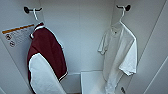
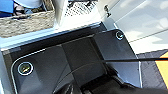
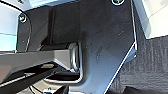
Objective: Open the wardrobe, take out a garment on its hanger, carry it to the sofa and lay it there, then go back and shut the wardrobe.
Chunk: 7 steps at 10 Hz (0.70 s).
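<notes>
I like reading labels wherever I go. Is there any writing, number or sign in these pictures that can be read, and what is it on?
Sticker on the inside of the wardrobe, beside the dark red top: an orange strip, lines of print and two round prohibition-style symbols; all too blurred to read.
White T-shirt: a small tag at the neck, unreadable.
No other writing can be made out in the head view or in either wrist view.

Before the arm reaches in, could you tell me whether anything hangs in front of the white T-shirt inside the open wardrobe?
Nothing visible does: the white T-shirt hangs free on its hanger, well apart from the dark red top.
</notes>
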Tool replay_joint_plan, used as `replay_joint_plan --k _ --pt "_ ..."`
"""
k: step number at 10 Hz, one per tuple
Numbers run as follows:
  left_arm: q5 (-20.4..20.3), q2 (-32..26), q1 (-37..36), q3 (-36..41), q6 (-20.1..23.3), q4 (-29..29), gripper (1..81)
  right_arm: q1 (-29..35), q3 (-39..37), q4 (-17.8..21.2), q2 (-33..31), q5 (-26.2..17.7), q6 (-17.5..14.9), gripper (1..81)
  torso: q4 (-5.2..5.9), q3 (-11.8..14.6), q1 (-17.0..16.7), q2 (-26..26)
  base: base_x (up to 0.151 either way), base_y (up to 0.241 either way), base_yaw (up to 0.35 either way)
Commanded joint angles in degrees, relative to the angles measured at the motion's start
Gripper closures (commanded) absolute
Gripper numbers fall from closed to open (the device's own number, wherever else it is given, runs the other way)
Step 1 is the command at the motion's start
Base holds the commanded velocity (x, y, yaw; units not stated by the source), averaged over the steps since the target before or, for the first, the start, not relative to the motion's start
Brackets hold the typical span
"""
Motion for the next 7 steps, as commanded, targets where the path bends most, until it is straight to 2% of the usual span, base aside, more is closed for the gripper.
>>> replay_joint_plan --k 1,3,7 --pt "3.36 -6.82 -9.39 14.32 -0.02 0.98 1.0 2.24 0.28 0.34 0.07 -3.01 -0.17 1.0 0.02 0.00 0.03 0.00 0.000 0.000 0.000" --pt "7.75 -9.46 -13.87 19.60 -0.28 0.63 1.0 2.50 0.72 0.08 0.07 -3.01 -0.25 1.0 0.00 0.00 0.03 0.00 0.000 0.000 0.000" --pt "12.93 -9.98 -22.04 24.15 -0.63 0.54 1.0 2.59 0.72 0.43 -0.28 -3.01 -0.17 1.0 0.00 0.00 0.03 0.00 0.000 0.000 0.000"
